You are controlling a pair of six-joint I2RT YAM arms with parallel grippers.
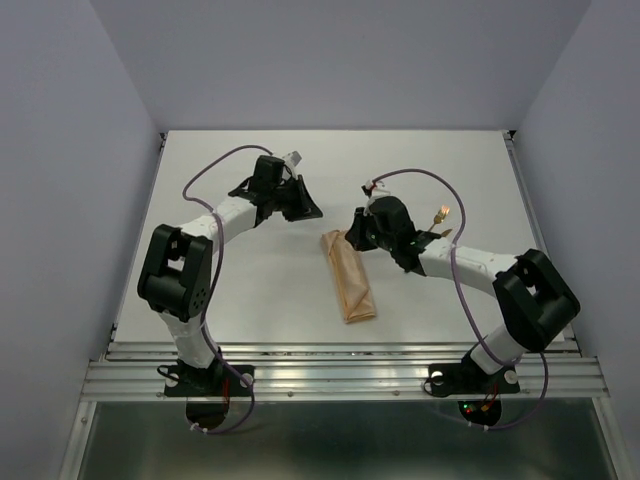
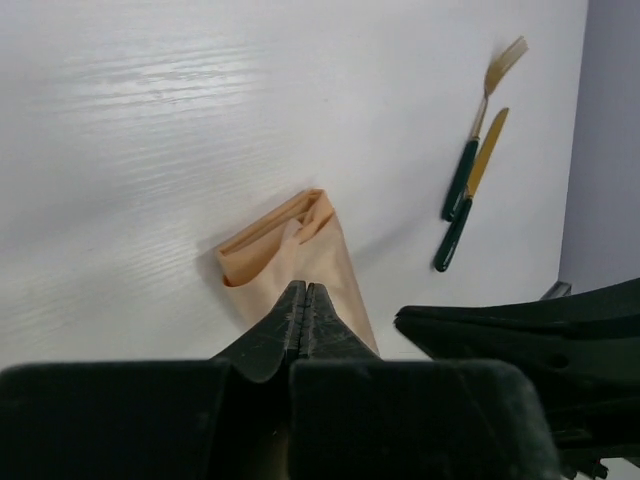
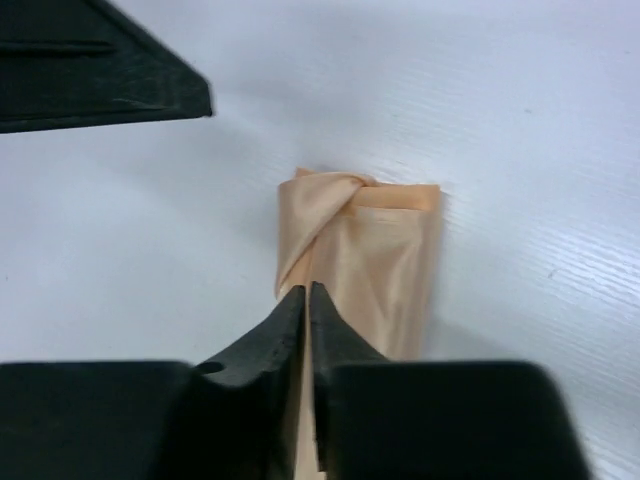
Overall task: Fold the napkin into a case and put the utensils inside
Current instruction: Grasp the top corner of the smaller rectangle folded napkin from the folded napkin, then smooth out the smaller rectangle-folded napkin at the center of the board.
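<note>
Right gripper point(image 3: 308, 292) black, closed, over case point(image 3: 385, 250): soft peach cloth, narrow, flat.

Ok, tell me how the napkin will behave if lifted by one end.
Probably floppy: the napkin is thin cloth with a soft twisted fold, so it would likely droop. Its loose layers may unfold. Lying flat, it shouldn't roll.

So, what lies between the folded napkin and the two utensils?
Nothing: the left wrist view shows only bare table between the folded napkin and the utensils.
</note>
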